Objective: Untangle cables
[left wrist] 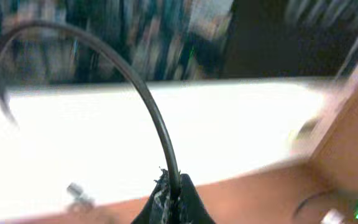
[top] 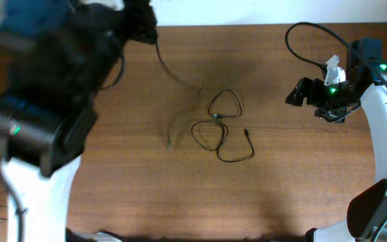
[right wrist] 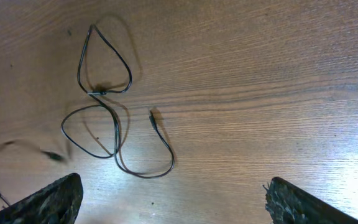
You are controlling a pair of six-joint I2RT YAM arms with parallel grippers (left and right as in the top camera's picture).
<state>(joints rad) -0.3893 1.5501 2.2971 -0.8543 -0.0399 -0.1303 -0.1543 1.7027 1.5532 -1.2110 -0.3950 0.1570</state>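
A thin black cable (top: pixel 220 128) lies in loops at the middle of the wooden table (top: pixel 301 175); it also shows in the right wrist view (right wrist: pixel 114 121), with one free end near its middle. A second grey cable (top: pixel 173 72) is blurred and runs from the loops up toward my left gripper (top: pixel 142 25), which is raised at the back left. In the left wrist view my left gripper (left wrist: pixel 174 202) is shut on this cable (left wrist: pixel 157 121), which arcs upward. My right gripper (top: pixel 294 95) is open and empty, right of the loops; its fingers (right wrist: pixel 173 202) are spread wide above bare wood.
My left arm (top: pixel 39 121) is large and blurred over the left side of the table. A black robot cable (top: pixel 314 33) arcs above my right arm. The table's far edge (top: pixel 247 25) runs along the back.
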